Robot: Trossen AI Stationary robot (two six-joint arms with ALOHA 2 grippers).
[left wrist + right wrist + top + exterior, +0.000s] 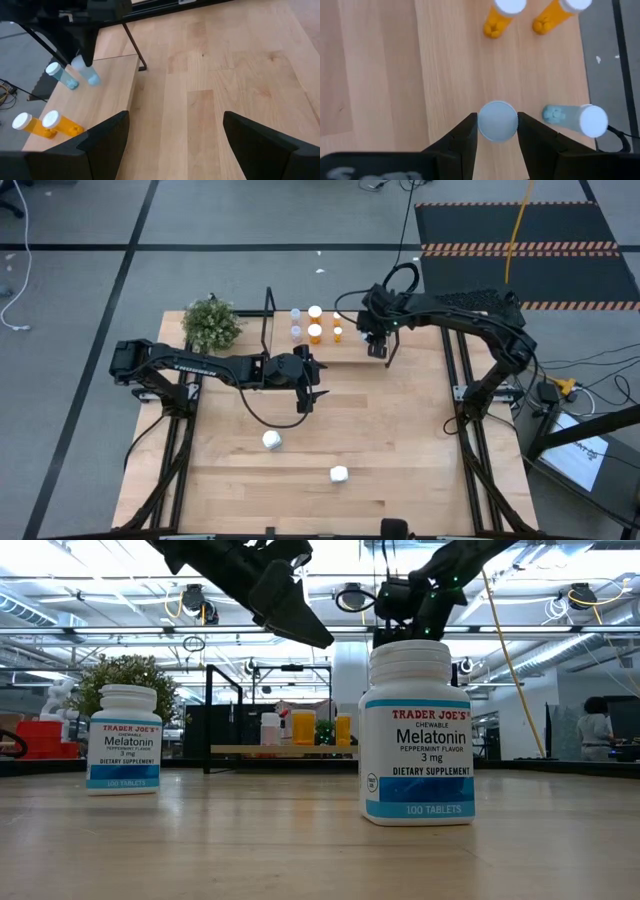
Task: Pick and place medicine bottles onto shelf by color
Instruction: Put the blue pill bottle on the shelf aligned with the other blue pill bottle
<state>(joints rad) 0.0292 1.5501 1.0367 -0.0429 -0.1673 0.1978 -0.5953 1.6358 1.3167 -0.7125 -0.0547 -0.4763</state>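
Holding a pale-blue bottle upright between its jaws, the right gripper hangs over the shelf, beside another blue bottle. Left gripper waits wide over the counter.

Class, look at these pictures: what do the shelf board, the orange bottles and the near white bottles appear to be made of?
Shelf board: pale wood, matte, grain lines visible. Orange bottles: probably translucent plastic, tinted bodies with opaque white caps. White bottles: likely opaque glossy plastic with ribbed caps and printed paper-looking labels.
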